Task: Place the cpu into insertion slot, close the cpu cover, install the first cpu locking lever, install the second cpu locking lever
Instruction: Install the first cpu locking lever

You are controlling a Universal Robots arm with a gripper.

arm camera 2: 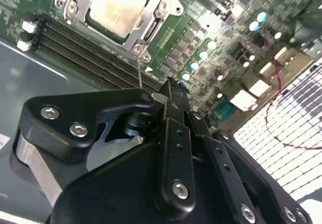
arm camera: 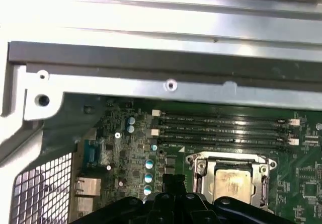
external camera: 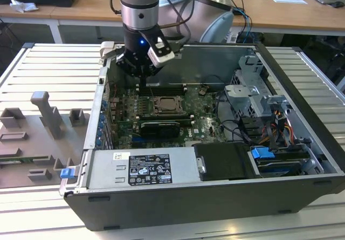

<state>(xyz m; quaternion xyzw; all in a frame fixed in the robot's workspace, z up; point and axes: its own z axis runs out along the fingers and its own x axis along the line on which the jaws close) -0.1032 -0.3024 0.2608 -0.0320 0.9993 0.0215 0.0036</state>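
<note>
In the exterior view you see the open computer case point(external camera: 215, 62) lying on the slatted table point(external camera: 54, 67). The arm reaches down into it. The gripper point(external camera: 141, 77) hangs over the green board point(external camera: 121, 116), near the case's back wall and towards the exterior view's left of the slot point(external camera: 179, 110). The chip point(external camera: 168, 105) sits in the slot as a pale square with a metal frame around it.

In the second wrist view the chip point(arm camera 2: 116, 7) lies flat in the slot, and the cover point(arm camera 2: 153, 22) looks folded down over its edges. A thin metal lever point(arm camera 2: 139, 70) rises from the slot's corner and runs to just beside the gripper point(arm camera 2: 172, 90). The fingers look clenched together at the tip with nothing between them. You cannot tell whether the tip touches the lever or only stands next to it. The long memory slots point(arm camera 2: 75, 48) run beside the slot.

In the first wrist view the chip point(arm camera: 232, 182) and the cover point(arm camera: 229, 159) lie just beside the gripper point(arm camera: 173, 183), with the memory slots point(arm camera: 221, 128) between them and the case wall.

By these pictures the first two steps look done: the chip is seated and the cover is down. The lever by the gripper looks raised, so it is not yet locked. You cannot make out how the other lever stands.
</note>
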